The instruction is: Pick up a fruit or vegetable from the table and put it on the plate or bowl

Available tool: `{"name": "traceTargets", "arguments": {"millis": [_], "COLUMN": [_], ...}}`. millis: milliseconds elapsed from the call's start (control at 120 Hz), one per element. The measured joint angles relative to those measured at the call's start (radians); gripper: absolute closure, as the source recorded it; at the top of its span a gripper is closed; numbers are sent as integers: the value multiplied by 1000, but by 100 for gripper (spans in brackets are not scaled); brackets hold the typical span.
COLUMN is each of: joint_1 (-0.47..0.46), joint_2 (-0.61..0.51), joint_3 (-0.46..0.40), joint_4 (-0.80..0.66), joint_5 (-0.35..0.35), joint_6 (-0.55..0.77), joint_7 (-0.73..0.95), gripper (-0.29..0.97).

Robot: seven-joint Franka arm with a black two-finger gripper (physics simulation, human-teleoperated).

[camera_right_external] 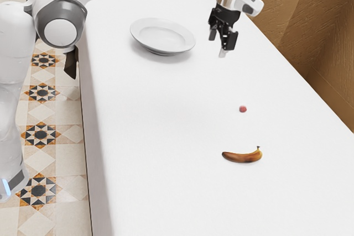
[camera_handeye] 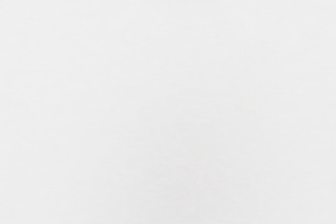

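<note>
In the approach step, the empty gripper (camera_right_external: 223,41), fingers apart, hovers well short of the banana and likely must next descend over it.

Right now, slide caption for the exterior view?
Open gripper above table beside white plate; small red fruit and banana untouched.

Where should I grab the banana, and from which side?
I'd grip the banana at its thick middle, from straight above, closing the tool across its narrow width. It lies flat on the table with both long sides free, and its ends taper.
</note>
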Motion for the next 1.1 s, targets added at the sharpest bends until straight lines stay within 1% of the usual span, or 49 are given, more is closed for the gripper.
{"name": "traceTargets", "arguments": {"millis": [283, 333, 383, 508, 583, 750, 933, 1100], "joint_1": [0, -1, -3, -25, -46, -77, -88, -79], "joint_2": [1, 13, 21, 92, 148, 214, 267, 276], "joint_3": [0, -5, -55, -260, -306, -323, -332, -328], "joint_4": [0, 32, 67, 84, 78, 37, -4, -5], "joint_5": [1, 1, 0, 3, 2, -6, -28, -32], "joint_6": [19, 23, 25, 42, 52, 69, 124, 152], "joint_7": [4, 15, 29, 17, -23, -125, -234, -309], "gripper": [0, 0, 0, 0, 0, 0, 0, 0]}}
